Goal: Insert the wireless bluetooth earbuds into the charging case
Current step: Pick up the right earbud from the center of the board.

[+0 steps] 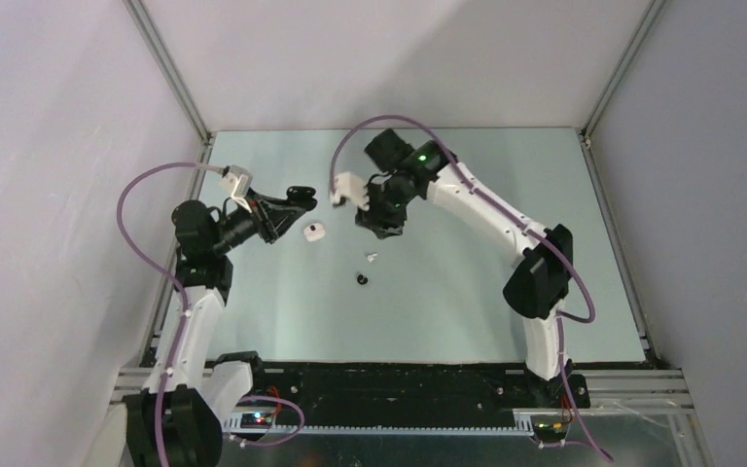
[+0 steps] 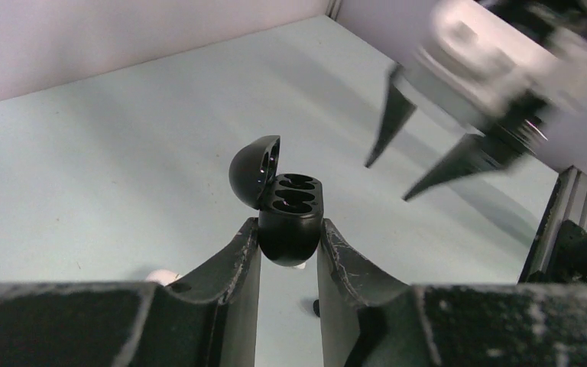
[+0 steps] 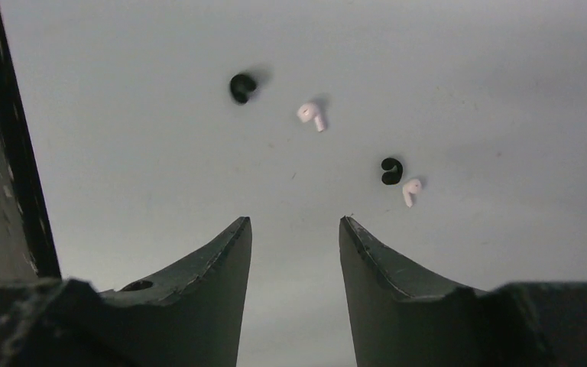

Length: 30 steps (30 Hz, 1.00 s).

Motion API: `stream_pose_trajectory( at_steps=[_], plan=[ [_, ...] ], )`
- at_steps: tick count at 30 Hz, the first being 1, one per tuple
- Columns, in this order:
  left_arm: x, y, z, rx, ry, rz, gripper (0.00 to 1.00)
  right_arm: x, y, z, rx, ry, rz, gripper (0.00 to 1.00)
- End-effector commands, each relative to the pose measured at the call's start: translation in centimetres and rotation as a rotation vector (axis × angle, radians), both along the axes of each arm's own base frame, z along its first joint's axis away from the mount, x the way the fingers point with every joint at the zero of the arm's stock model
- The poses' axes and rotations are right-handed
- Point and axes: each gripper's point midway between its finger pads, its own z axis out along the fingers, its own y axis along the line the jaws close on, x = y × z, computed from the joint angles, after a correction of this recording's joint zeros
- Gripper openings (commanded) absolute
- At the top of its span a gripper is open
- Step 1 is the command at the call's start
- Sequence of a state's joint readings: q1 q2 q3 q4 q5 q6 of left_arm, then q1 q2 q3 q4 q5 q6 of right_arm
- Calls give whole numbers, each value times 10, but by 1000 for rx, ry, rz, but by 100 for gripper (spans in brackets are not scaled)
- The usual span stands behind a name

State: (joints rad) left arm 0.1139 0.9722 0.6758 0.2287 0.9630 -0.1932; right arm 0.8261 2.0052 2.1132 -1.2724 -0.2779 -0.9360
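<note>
The left gripper point(image 2: 288, 233) is clenched on an open black charging case point(image 2: 296, 200), held off the bench point(image 1: 467, 311) with its lid tipped back and two empty sockets showing. The white charging case point(image 1: 313, 232) sits on the bench just beside that gripper, lid down, a dark mark on top. The right gripper point(image 3: 294, 222) hangs above the bench with its jaws apart and nothing between them. Below it lie the two white earbuds point(image 3: 312, 115) point(image 3: 411, 189), apart from each other. One black earbud point(image 3: 390, 170) lies just beside the nearer white one, and another black earbud point(image 3: 240, 86) lies farther off.
</note>
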Motion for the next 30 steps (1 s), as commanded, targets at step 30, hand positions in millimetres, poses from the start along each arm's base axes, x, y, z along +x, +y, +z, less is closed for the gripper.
stream_pose_trajectory(
  at_steps=[30],
  plan=[
    [11,66,34,-271,85,572,0,-34,81,-132,106,324,-499,21]
  ],
)
